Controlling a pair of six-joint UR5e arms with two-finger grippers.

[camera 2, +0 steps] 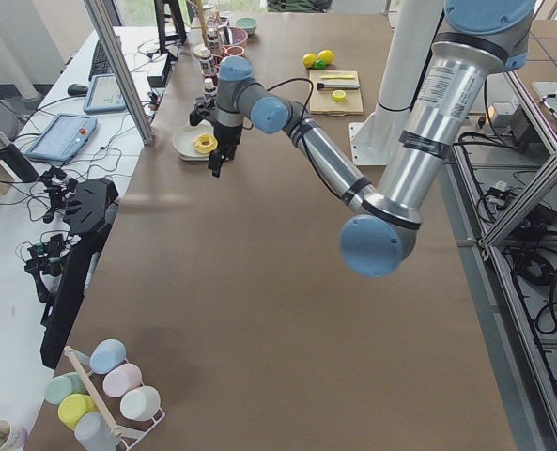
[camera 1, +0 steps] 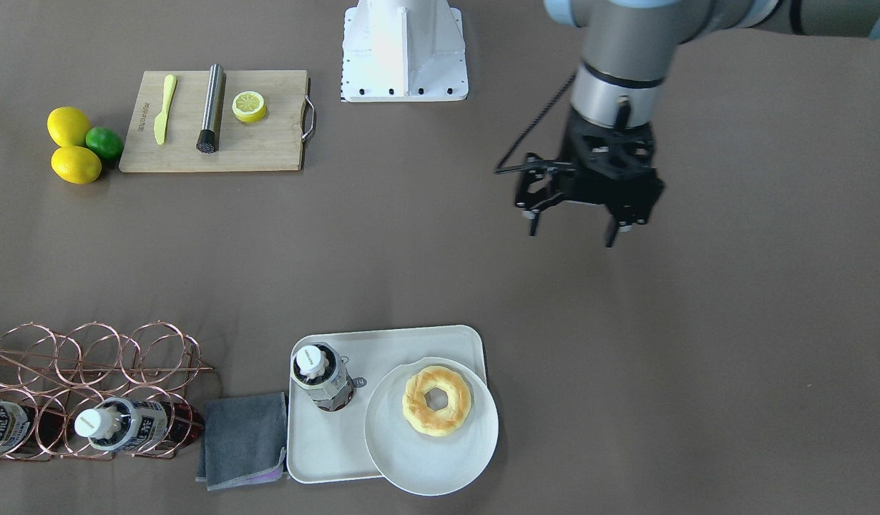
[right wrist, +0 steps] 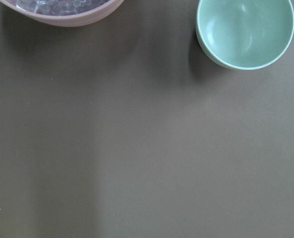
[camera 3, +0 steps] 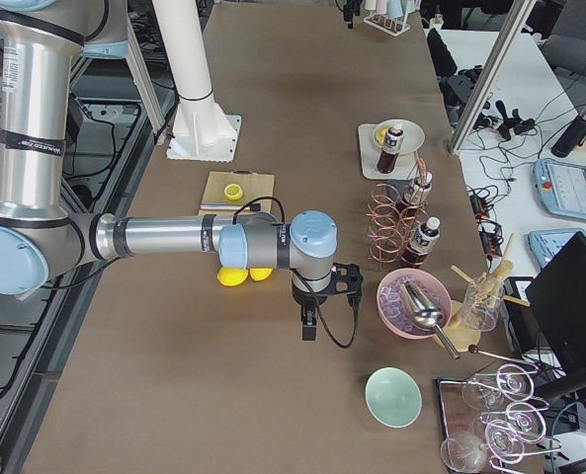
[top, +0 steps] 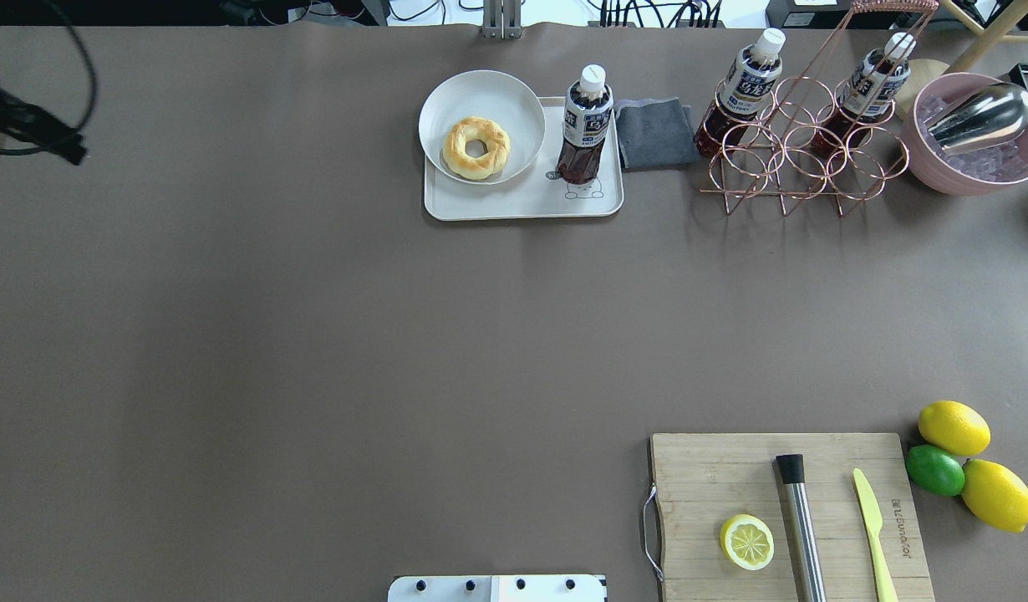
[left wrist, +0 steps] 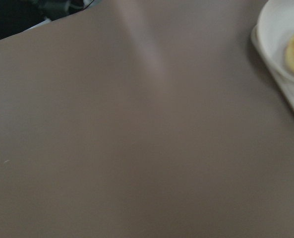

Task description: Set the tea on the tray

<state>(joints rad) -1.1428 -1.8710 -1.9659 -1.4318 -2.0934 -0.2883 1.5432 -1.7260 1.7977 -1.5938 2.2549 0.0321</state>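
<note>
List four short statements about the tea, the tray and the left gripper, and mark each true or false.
1. A tea bottle stands upright on the tray. True.
2. The left gripper is shut on a bottle. False: it is open and empty, away from the tray.
3. The copper rack holds two more bottles. True.
4. The doughnut lies directly on the tray. False: it lies on the round plate.
</note>
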